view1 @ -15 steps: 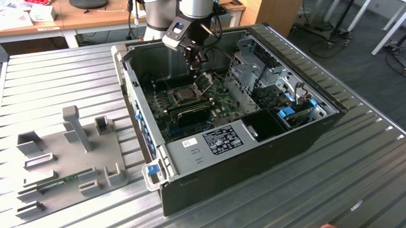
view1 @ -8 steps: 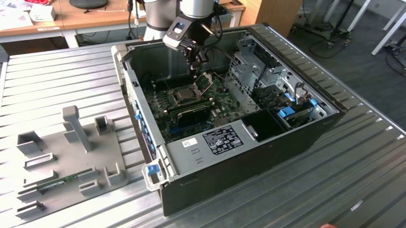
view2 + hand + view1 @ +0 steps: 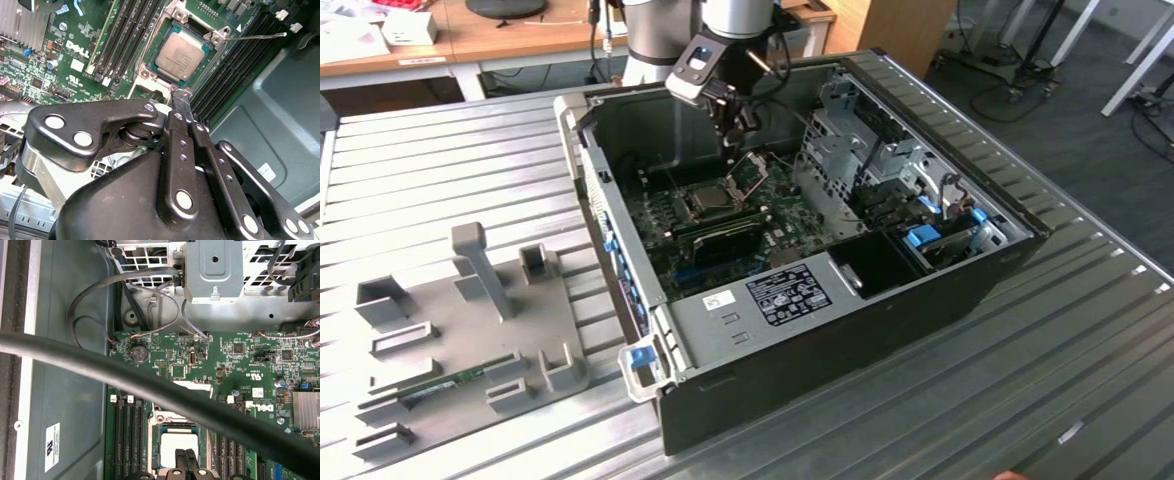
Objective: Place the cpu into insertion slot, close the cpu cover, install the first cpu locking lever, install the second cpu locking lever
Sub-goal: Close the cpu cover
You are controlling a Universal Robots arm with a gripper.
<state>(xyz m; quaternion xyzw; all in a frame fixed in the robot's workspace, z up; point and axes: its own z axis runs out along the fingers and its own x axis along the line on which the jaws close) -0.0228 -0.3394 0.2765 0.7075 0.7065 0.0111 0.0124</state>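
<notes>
Second wrist view shows the chip (image 3: 179, 54) seated flat in its socket (image 3: 216, 39), with the hand (image 3: 181, 102) pinched narrow and empty at the socket's edge, seemingly a pose for pushing, not grasping.

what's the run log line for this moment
cpu: seated in insertion slot | cpu cover: raised open | gripper: shut, tips at slot rim
</notes>
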